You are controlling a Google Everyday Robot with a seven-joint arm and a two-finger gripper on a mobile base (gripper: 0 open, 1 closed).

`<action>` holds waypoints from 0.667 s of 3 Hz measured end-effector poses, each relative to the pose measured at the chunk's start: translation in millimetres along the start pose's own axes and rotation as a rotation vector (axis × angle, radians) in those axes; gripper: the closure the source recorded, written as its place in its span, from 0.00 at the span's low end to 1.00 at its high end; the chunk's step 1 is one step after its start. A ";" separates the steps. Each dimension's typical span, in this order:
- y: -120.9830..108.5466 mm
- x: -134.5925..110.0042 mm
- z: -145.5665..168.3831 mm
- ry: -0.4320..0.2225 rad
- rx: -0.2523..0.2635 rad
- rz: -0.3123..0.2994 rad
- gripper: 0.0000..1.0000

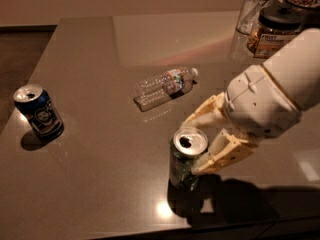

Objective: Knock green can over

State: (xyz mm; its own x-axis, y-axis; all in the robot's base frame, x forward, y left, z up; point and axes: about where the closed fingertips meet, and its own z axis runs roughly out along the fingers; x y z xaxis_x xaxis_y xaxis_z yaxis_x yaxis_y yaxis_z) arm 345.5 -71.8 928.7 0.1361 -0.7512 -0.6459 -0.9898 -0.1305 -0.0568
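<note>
The green can (186, 159) stands on the table near its front edge, leaning slightly, with its silver top and pull-tab opening facing up. My gripper (195, 145) reaches in from the right with its pale fingers closing around the can. The lower finger (216, 156) presses against the can's right side. The upper finger (204, 112) points left just behind the can's top. The gripper's white body (260, 106) hides the table behind it.
A clear plastic bottle (165, 86) lies on its side mid-table. A blue can (37, 111) stands at the left. A glass (254, 9) and a dark-lidded jar (272, 29) stand at the back right. The table's front edge (150, 226) is close below the green can.
</note>
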 end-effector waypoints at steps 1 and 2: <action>-16.1 -5.4 -20.3 0.132 0.019 0.047 0.99; -37.0 -7.7 -35.4 0.306 0.031 0.097 1.00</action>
State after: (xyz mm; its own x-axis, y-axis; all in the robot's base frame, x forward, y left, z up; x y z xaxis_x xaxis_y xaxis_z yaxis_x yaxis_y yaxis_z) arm 382.6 -84.1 962.8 0.0428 -0.9196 -0.3905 -0.9989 -0.0328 -0.0323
